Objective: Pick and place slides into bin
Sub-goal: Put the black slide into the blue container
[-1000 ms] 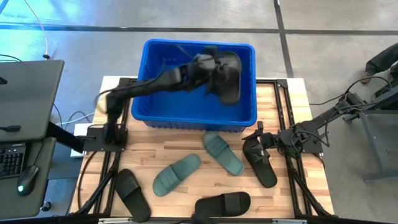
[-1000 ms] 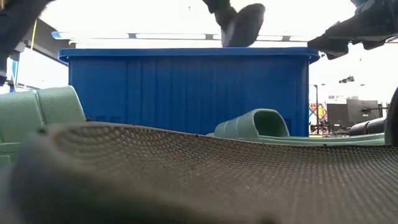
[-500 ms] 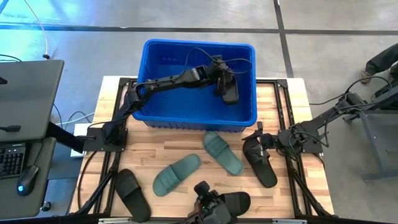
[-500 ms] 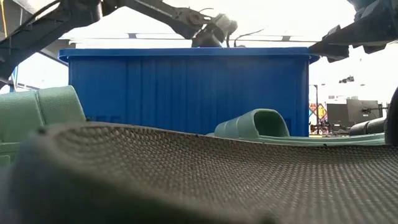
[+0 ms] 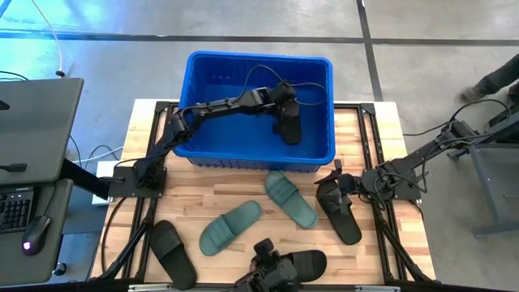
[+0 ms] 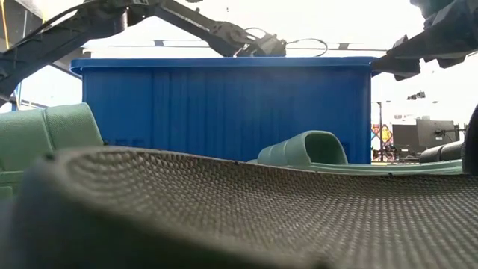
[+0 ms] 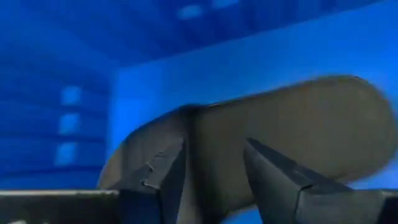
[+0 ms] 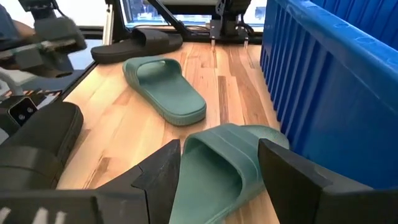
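Note:
The blue bin (image 5: 199, 97) stands at the table's far side. My left gripper (image 5: 285, 111) reaches down into it, fingers spread (image 7: 211, 177), just above a black slide (image 5: 290, 130) that lies low in the bin near its right wall. My right gripper (image 5: 331, 180) waits open at the table's right, its fingers (image 8: 227, 180) well above a black slide's end without touching it. On the wood lie two green slides (image 5: 229, 227) and three black slides (image 5: 342, 212), (image 5: 173, 253), (image 5: 300, 264). My left gripper comes slanting down at the black slide's broad flat face (image 7: 298, 130), which fills the view beyond its spread fingers. Whether a fingertip touches the slide I cannot tell.
The low view is half filled by a black slide's textured sole (image 6: 224, 217), with the bin's near wall (image 6: 224, 104) behind it. A grey desk (image 5: 36, 130) with a keyboard stands left of the table. Bare wood shows between the bin and the green slides.
My left gripper has gone down from above the bin's rim into the bin, tipping more steeply downward, toward the bin's near right corner. The black slide has gone down with it, from well above the rim to low inside the bin.

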Robot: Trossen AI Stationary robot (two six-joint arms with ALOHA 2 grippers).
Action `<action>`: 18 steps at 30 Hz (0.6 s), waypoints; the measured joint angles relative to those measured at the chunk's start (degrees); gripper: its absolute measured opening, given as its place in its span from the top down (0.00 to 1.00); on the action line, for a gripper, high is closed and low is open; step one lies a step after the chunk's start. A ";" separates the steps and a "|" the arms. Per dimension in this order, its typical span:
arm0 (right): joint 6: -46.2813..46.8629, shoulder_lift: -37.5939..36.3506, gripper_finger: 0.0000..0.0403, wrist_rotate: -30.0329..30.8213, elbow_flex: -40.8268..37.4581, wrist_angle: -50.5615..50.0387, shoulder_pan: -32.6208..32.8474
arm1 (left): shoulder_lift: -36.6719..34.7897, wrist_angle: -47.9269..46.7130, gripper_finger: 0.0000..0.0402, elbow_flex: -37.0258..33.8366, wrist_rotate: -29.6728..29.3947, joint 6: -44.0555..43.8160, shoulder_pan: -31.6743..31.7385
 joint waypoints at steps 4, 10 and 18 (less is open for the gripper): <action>0.70 -0.02 0.49 0.03 0.00 0.09 -0.01 | 0.08 -0.91 0.54 0.92 3.18 0.37 -0.16; 0.64 -0.02 0.49 0.03 0.00 0.09 0.01 | -0.88 -11.89 0.52 14.82 1.26 2.57 -1.52; 7.39 -0.04 0.49 -4.00 0.00 8.86 0.01 | -16.44 -12.50 0.56 10.86 4.54 6.03 -5.33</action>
